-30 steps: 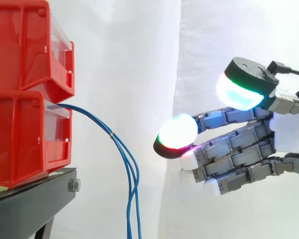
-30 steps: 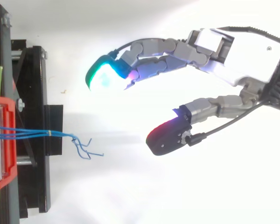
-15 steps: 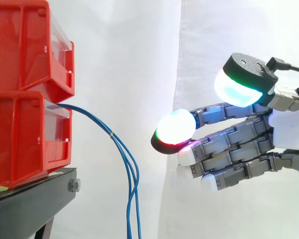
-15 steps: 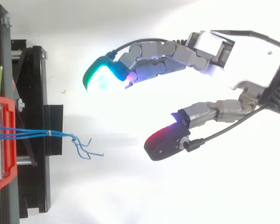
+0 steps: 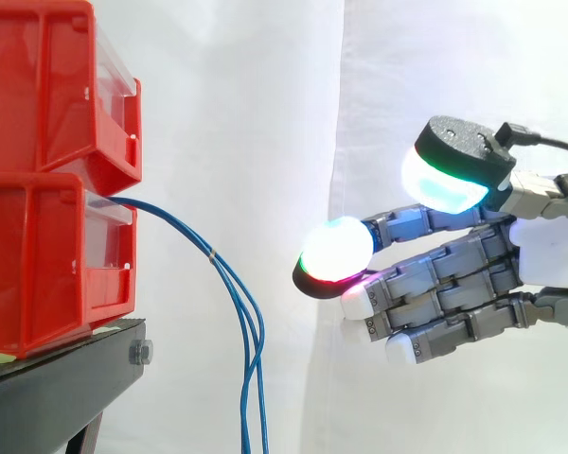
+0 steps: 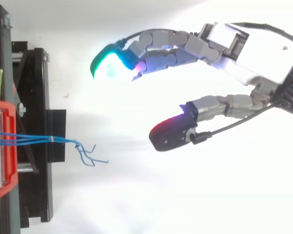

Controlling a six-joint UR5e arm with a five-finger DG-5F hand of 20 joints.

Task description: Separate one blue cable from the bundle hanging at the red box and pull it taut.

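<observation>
Blue thin cables in a loose bundle (image 5: 211, 253), leaving the front of the lower red plastic bin (image 5: 47, 255) at the left, sloping down to the right, then dropping straight past the black metal stand (image 5: 57, 378). All strands close side by side, none parted from the rest, none taut. Seen from above, bent free ends (image 6: 90, 156) splayed just right of the stand. Second red plastic bin (image 5: 47, 85) stacked on the first, not touched by the cables.

Grey jointed robot hand with a white palm (image 5: 544, 251) at the right, before the white curtain (image 5: 265, 95), well apart from the bundle and touching nothing. Fingers (image 5: 435, 288) stretched toward the left, only lightly bent. Thumb (image 6: 173, 136) held off from them, with a wide gap between. Nothing held. Glowing pad (image 5: 336, 251) of the foremost finger nearest the cables, with bare curtain between the two. From above, thumb pad about in line with the cable ends, fingers off to one side.

Judged progress: barely begun. Hand poised for the approach and spread for a pinch, but no contact, no strand picked out, no pull. Left to do:
- Closing the distance to the hanging part.
- Working a fingertip between the strands.
- Pinching one strand alone.
- Drawing it rightward until straight from the bin.
</observation>
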